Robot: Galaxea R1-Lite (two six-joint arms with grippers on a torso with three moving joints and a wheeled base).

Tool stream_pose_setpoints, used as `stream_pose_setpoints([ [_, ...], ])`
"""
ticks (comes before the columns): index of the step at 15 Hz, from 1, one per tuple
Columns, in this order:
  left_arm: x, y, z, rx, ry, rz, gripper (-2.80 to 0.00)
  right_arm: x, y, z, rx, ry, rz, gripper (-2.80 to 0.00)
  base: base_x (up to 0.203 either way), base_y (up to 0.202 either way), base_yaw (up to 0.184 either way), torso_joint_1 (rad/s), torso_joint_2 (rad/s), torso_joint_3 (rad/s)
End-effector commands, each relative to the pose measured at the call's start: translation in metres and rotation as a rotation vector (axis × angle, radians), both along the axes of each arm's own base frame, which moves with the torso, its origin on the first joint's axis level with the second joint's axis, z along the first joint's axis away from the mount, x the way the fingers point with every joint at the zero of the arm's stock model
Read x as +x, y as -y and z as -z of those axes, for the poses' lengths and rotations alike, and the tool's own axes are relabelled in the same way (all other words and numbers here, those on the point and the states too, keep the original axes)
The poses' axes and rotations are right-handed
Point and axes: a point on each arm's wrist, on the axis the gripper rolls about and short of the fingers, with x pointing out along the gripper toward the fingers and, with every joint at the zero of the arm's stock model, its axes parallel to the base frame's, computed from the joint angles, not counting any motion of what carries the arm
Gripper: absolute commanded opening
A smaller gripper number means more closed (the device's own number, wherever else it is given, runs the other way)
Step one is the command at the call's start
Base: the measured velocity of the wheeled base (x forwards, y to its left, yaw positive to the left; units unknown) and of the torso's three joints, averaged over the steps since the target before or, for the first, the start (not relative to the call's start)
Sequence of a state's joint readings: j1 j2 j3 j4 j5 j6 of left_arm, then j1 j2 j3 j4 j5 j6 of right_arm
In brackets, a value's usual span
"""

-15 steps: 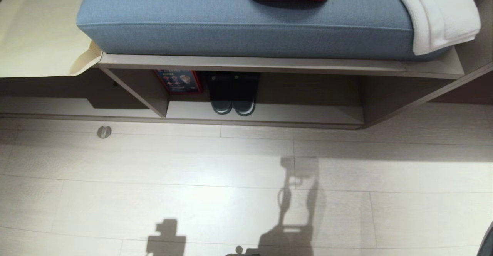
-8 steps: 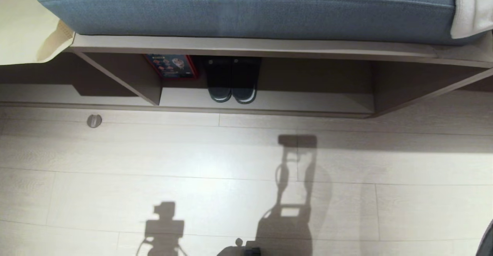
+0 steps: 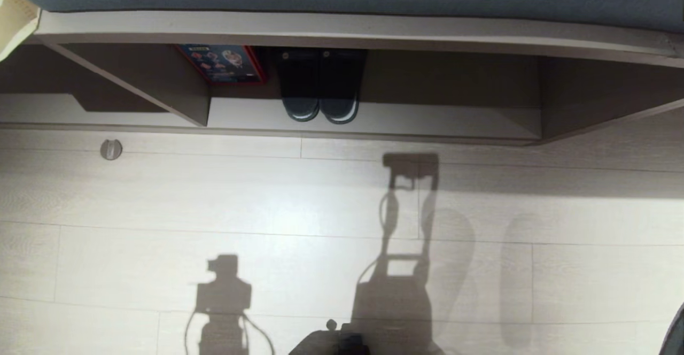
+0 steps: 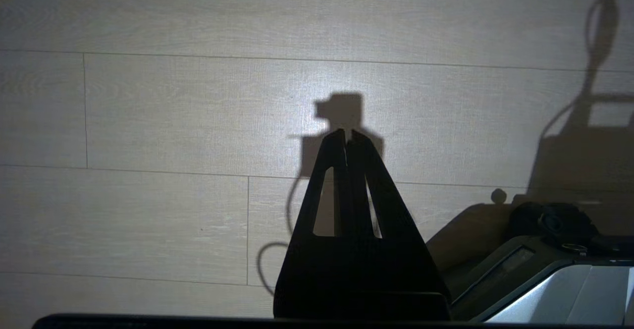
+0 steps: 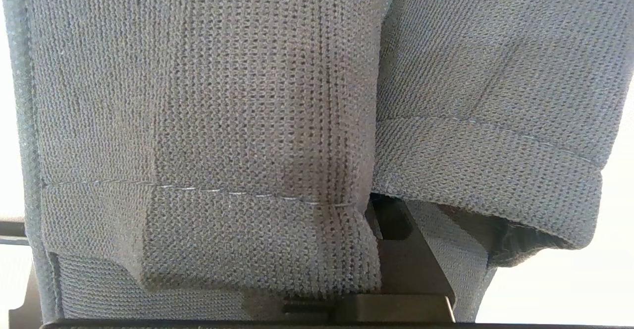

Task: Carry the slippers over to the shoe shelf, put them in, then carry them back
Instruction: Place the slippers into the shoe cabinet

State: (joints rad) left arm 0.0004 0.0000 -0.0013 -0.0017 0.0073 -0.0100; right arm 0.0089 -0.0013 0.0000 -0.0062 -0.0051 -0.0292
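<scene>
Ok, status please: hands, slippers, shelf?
Right hand shut on slippers. Left hand shut, idle over floor. Dark pair sits in shoe shelf.

Slippers (image 5: pixel 247 121) held against the right gripper; ahead, another pair (image 3: pixel 320 90) sits inside the shoe shelf (image 3: pixel 374 120), a box (image 3: pixel 222 63) at its left.

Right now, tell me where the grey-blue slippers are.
The grey-blue slippers fill the right wrist view, clamped in the right gripper. They are out of the head view; the pair in the shoe shelf there is the darker pair beside a red box.
</scene>
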Motion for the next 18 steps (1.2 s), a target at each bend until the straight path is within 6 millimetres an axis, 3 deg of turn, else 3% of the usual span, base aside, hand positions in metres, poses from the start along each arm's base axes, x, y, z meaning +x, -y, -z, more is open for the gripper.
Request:
stream_pose_setpoints([
  [1,0.0,0.0,-0.0001,-0.001,0.0,0.0,-2.8,0.0002,0.0,0.0002,0.007,-0.002,-0.002,-2.8,0.0,0.0,0.0,0.002,0.0,-0.195],
  [18,0.0,0.0,-0.0001,-0.001,0.0,0.0,-2.8,0.0001,0.0,0.0,-0.001,-0.001,-0.002,-2.8,0.0,0.0,0.0,0.002,0.0,-0.198],
])
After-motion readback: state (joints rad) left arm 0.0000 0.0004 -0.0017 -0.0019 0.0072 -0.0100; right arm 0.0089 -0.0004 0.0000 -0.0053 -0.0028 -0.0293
